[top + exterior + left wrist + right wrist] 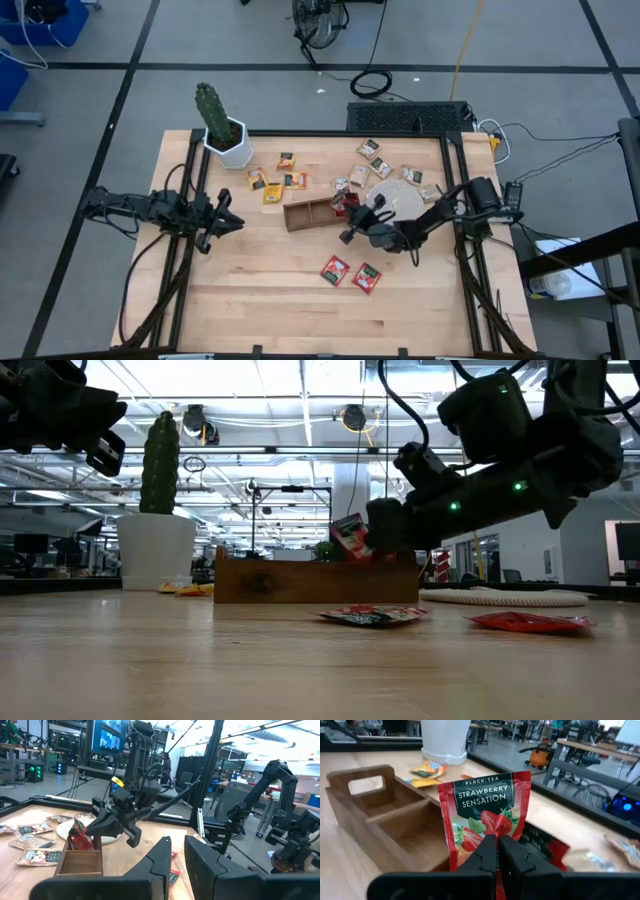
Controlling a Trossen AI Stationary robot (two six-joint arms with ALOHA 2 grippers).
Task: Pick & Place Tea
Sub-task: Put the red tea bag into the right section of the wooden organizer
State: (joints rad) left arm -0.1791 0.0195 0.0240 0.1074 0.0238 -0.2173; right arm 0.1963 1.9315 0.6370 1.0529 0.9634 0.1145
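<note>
right wrist view, centre frame: right gripper pinched shut on a red tea sachet above the wooden tray — most sachets remain scattered outside — left gripper idle, slightly ajar, empty.

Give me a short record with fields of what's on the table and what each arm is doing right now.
right pincer: shut on a red strawberry tea sachet, held above the wooden tray
left pincer: idle at the table's left side, holding nothing
red sachets on table: two, in front of the tray
yellow-orange sachets: beside the potted cactus
tan sachets: scattered around the round whitish disc
</note>
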